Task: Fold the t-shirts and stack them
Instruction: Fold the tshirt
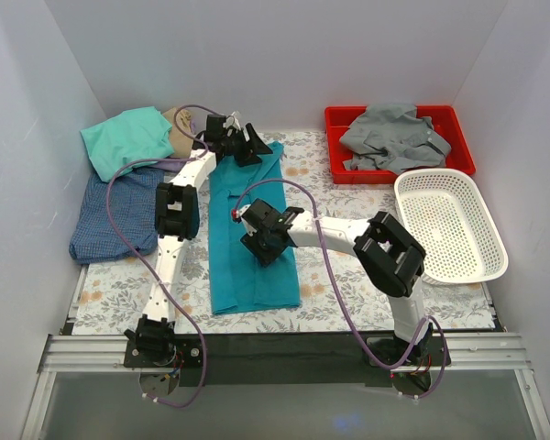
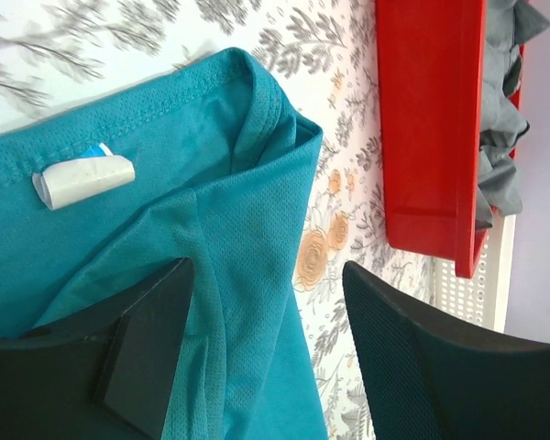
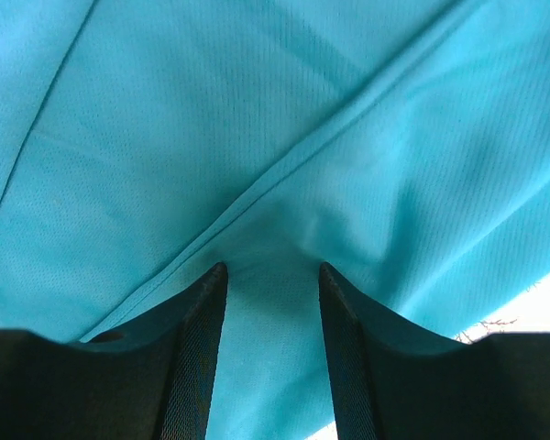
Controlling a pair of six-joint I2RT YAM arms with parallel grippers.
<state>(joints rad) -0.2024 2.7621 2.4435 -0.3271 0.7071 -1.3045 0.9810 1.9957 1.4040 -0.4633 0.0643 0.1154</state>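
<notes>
The deep-teal t-shirt (image 1: 255, 284) lies in the middle of the table (image 1: 348, 293), folded into a long narrow strip that runs from the far edge toward the near edge. The left gripper (image 2: 266, 275) hangs over the strip's far end, just beside the collar (image 2: 257, 101) and its white label (image 2: 82, 179). Its jaws stand wide apart, one finger above the teal cloth and the other above the flowered tablecloth past the shirt's right edge, with nothing held. The right gripper (image 3: 270, 270) is down on the middle of the strip, its fingertips part-spread and pressed against the cloth beside a seam. A pucker of teal fabric sits between them, but whether they have actually pinched it I cannot tell.

There are two containers. The red tray (image 1: 331, 147) sits at the far right corner with a crumpled grey t-shirt (image 1: 390, 137) in it. The white mesh basket (image 1: 449, 225) stands just beside it along the right edge, nearer the arms.

Six shirts can be counted: one teal, one grey, one mint green t-shirt (image 1: 128, 137) bunched at the far left corner, one blue-checked t-shirt (image 1: 115, 215) along the left edge just nearer than the mint one, and a sliver of a tan t-shirt (image 1: 178, 119) at the far edge, touching the mint one, with a purple one under the tan one
</notes>
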